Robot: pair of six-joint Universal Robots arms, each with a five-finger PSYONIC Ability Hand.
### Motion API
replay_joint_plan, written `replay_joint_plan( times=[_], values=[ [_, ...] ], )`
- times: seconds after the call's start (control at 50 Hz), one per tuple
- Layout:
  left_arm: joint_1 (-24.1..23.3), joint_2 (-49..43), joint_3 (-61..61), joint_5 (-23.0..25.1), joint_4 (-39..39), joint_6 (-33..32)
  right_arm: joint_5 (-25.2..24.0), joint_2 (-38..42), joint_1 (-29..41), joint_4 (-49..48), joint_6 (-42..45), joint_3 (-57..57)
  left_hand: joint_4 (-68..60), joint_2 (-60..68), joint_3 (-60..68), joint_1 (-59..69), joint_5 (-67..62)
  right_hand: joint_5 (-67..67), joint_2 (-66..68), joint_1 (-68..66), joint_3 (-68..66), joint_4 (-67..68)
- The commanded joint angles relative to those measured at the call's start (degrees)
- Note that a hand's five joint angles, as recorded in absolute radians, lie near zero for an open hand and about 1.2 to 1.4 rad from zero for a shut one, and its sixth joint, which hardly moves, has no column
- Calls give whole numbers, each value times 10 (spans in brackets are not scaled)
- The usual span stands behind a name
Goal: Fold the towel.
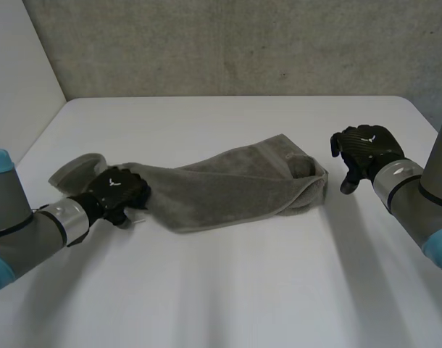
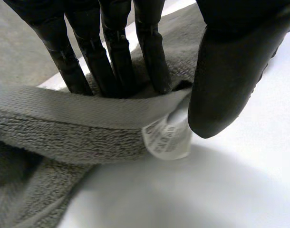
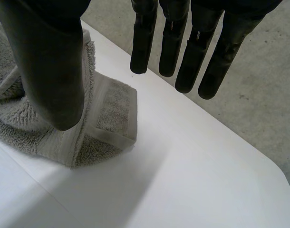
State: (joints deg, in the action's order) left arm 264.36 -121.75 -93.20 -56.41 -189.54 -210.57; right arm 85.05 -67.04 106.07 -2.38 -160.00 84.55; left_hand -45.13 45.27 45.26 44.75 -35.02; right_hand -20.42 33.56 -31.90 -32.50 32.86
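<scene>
Two hands flanked the rumpled towel (image 1: 235, 185) on the table (image 1: 243, 290): left hand (image 1: 119, 192) pinching its labelled end, right hand (image 1: 364, 151) spread just beside the other, seemingly mid-straightening; gripping that end looked next.

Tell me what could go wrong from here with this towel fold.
1. The left hand pinches the towel just at the corner by its label; a pull might slip the cloth free.
2. The right hand is open beside the bunched other end, holding nothing, so a pull from the left would likely drag the whole towel rather than flatten it.
</scene>
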Motion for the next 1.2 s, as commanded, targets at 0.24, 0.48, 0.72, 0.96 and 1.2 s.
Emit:
replay_joint_plan(
  times=[0.24, 0.48, 0.72, 0.96, 1.2],
  values=[
    [-34, -61, 57, -73, -24, 11, -1, 7, 0, -10, 0, 11, -2, 1, 1, 6, -3, 5, -36, 20, 26, -29],
    [-49, -82, 87, -104, -23, 15, -6, 5, 1, -17, 17, 18, -214, 213, 213, 218, -215, 2, -33, 16, 22, -26],
    [-33, 5, 87, -102, -13, 117, -132, -23, 0, -17, 153, 61, -349, 347, 347, 352, -350, 141, -172, 156, 162, -165],
    [61, 76, 84, 24, 68, 276, -204, -7, 1, -70, 217, 76, -349, 347, 347, 352, -350, 106, -137, 121, 127, -130],
    [127, 86, 98, 95, 106, 394, -186, 77, 1, -121, 310, 48, -349, 347, 347, 352, -350, -101, 70, -86, -80, 77]
  ],
)
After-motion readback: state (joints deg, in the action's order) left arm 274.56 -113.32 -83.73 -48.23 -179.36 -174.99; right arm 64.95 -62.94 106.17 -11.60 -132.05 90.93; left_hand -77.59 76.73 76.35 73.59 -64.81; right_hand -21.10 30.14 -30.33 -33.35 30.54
